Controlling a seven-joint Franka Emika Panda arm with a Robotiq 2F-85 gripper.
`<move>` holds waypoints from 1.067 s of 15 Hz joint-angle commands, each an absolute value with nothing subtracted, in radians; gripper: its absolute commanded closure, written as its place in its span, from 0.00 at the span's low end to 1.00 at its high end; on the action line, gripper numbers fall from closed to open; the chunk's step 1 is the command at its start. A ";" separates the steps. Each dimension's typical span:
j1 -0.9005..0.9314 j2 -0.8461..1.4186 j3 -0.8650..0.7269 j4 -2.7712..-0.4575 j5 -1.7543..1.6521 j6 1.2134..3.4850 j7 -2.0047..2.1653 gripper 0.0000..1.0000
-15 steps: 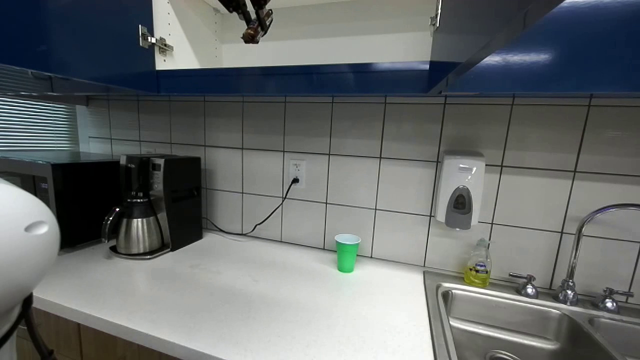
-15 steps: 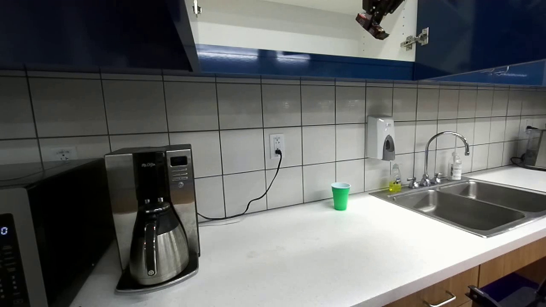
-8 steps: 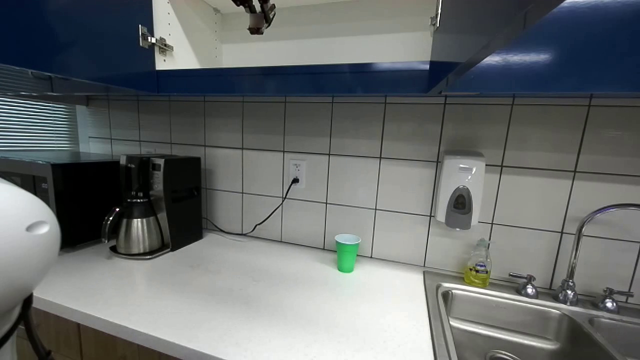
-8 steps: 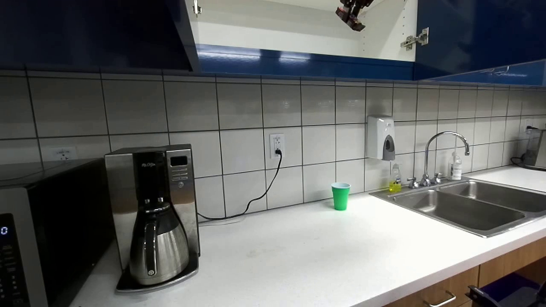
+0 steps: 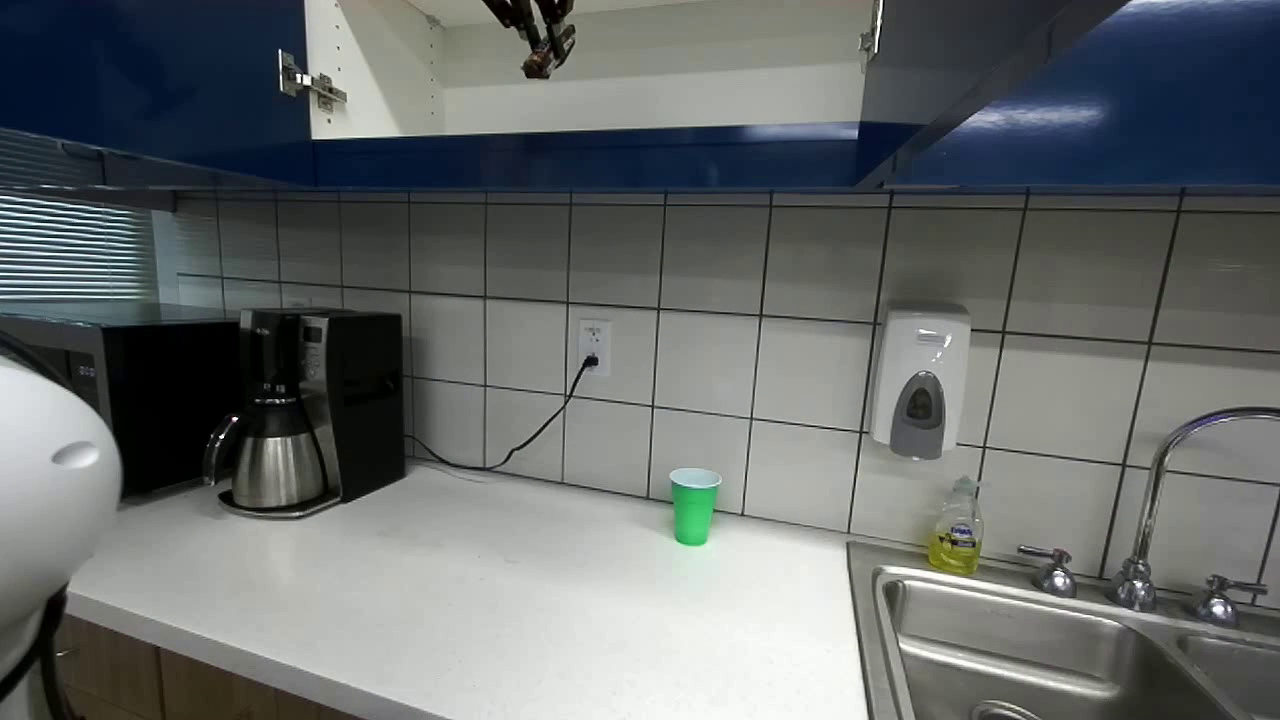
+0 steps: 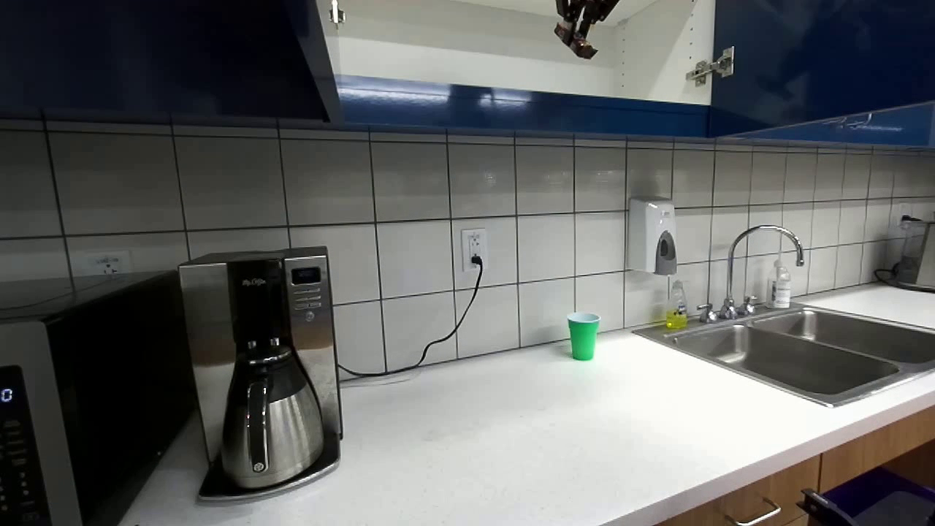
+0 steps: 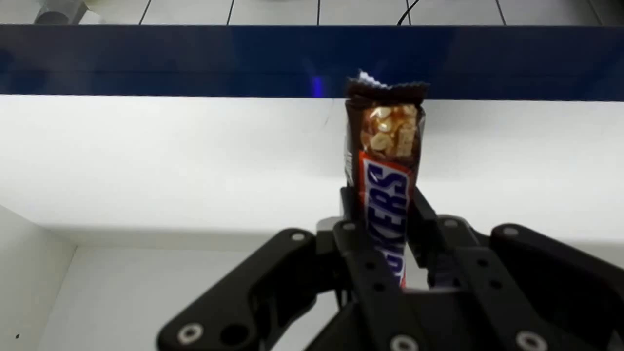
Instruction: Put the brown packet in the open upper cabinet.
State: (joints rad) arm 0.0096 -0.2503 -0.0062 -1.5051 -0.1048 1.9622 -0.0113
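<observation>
looks like you're pushing the brown packet (image 7: 385,136) deeper: in both exterior views it's sitting closer to mid-opening than a second ago, so you're probably nearing the drop. your gripper (image 7: 382,204) is pinching it, jaws closed to its width. it's hanging higher than the front edge (image 5: 590,158) of the open cabinet (image 6: 467,55), and the right side wall (image 7: 24,273) is standing well apart, leaving room.

Counter (image 5: 540,600) in both exterior views (oblique)
</observation>
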 commanded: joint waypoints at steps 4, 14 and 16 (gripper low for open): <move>0.005 -0.059 0.018 -1.261 -0.139 1.835 0.038 0.94; 0.018 0.092 0.008 -1.110 -0.152 1.780 0.066 0.94; 0.019 0.115 0.007 -1.087 -0.155 1.771 0.070 0.94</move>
State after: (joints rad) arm 0.0117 0.0639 0.0045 -1.1729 -0.1252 1.8235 0.0386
